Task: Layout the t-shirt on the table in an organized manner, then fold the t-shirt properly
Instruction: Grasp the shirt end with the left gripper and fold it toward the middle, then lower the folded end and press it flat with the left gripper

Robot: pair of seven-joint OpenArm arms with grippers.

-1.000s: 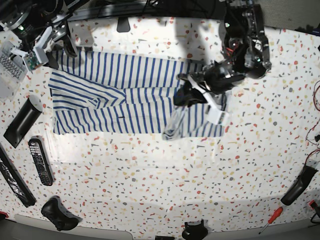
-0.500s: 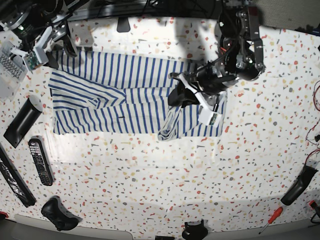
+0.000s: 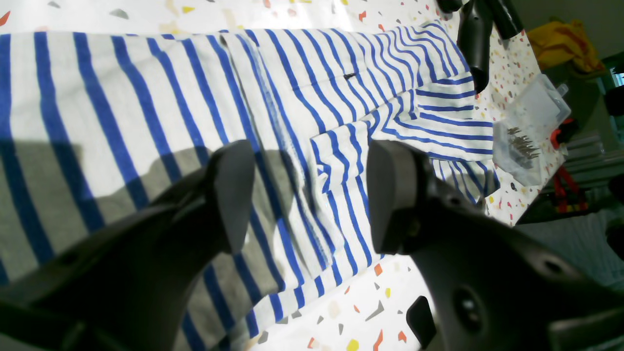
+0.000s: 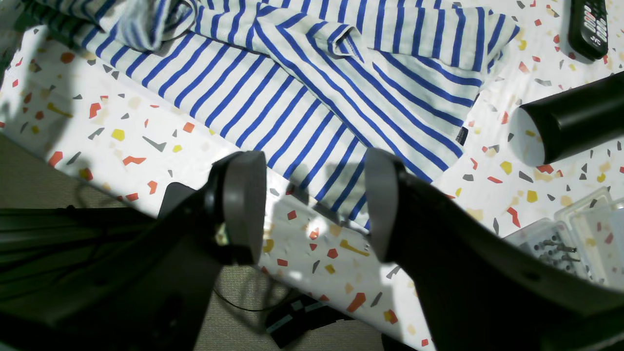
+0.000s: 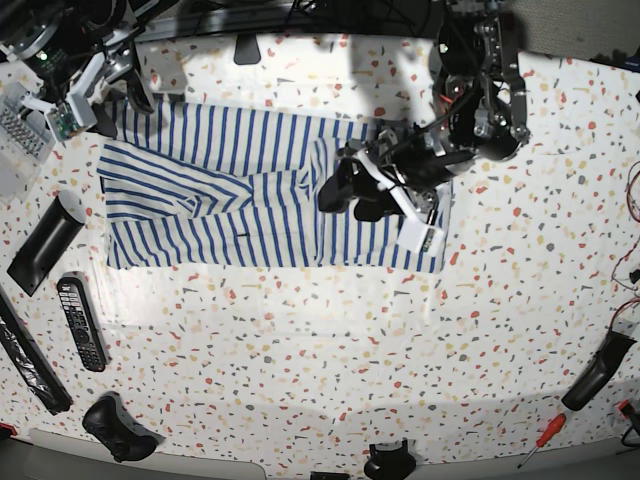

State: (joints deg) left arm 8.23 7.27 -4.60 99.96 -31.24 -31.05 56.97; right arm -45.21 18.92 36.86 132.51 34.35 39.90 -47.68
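Observation:
The t-shirt (image 5: 250, 190), white with blue stripes, lies spread in a long band across the far half of the table (image 5: 330, 350). Its sleeves are folded inward at the left end (image 4: 360, 63). My left gripper (image 5: 350, 198) hovers over the shirt's right part, jaws open. In the left wrist view the gripper (image 3: 309, 195) has only flat striped cloth (image 3: 122, 107) below it, with nothing pinched between the fingertips. My right gripper (image 5: 122, 105) is at the shirt's far left corner. It stands open (image 4: 312, 204) above the table's edge beside the hem (image 4: 341, 195).
Along the left edge lie a remote (image 5: 80, 322), a black bar (image 5: 42, 250), a clear box of screws (image 4: 575, 229) and a black cylinder (image 4: 570, 122). A game controller (image 5: 118, 428) sits front left. A red screwdriver (image 5: 540, 440) and a black handle (image 5: 598, 372) lie front right.
My left gripper has opened and let go of the lifted cloth, which now lies flat on the shirt. It has also shifted left. The right arm has not moved.

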